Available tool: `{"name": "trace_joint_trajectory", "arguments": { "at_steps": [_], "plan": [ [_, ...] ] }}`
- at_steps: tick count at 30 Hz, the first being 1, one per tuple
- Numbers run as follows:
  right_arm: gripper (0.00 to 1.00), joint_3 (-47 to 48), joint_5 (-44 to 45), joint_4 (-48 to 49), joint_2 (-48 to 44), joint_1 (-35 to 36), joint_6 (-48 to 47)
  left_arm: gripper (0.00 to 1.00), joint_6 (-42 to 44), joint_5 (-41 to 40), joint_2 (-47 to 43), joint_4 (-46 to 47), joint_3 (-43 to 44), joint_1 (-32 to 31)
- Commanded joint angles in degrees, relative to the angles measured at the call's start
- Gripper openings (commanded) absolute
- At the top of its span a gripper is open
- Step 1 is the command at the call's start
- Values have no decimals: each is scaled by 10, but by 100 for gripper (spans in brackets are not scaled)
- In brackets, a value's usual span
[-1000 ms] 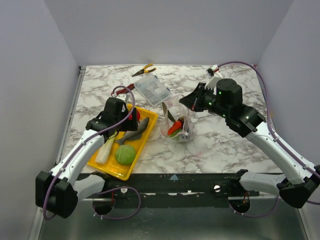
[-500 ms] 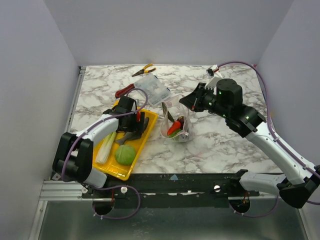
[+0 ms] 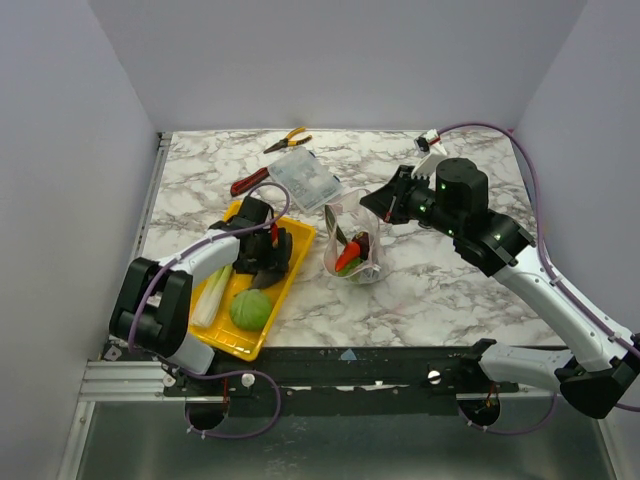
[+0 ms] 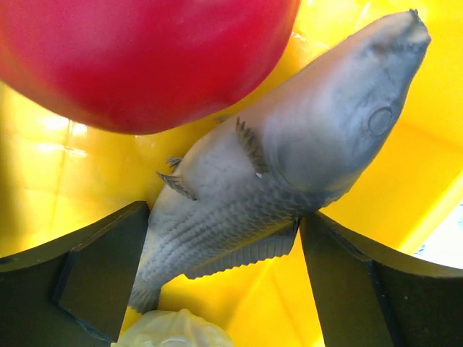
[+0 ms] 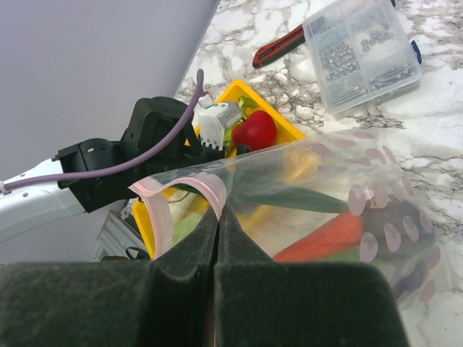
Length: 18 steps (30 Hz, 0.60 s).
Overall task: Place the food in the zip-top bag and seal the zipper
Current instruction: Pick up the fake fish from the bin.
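Note:
My left gripper (image 3: 268,262) is down in the yellow tray (image 3: 235,345), open, its fingers (image 4: 101,282) on either side of a grey toy fish (image 4: 289,166). A red tomato (image 4: 145,58) lies just beyond the fish. A green cabbage (image 3: 251,309) and a white-green leek (image 3: 212,297) lie in the tray's near part. My right gripper (image 3: 372,208) is shut on the pink zipper (image 5: 163,210) of the zip-top bag (image 3: 355,245), holding its mouth up and open. The bag (image 5: 347,188) holds a red-orange piece, green pieces and a dark piece.
A rigid clear box (image 3: 305,178) lies behind the bag, with red-handled pliers (image 3: 248,181) to its left and yellow-handled pliers (image 3: 287,139) at the back. Walls close in the marble table on three sides.
My left gripper has dropped from above the tray's far end down into the tray, over the fish. My right gripper and the bag have stayed put.

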Motion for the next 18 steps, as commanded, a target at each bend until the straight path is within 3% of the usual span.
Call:
{"name": "trace_joint_trajectory", "arguments": {
  "at_steps": [1, 7, 9, 14, 18],
  "plan": [
    [1, 16, -2, 9, -4, 2, -6, 79, -63, 26, -7, 21, -27, 2],
    [1, 11, 3, 8, -12, 3, -5, 52, -88, 50, 18, 40, -34, 2],
    [1, 9, 5, 5, -14, 2, -5, 45, -91, 39, 9, 41, -38, 2],
    [1, 4, 12, 7, -19, 2, -4, 18, -85, 29, -36, 39, -43, 2],
    [1, 0, 7, 12, -15, 2, -2, 9, -69, 24, -71, 34, -47, 2]
  ]
}}
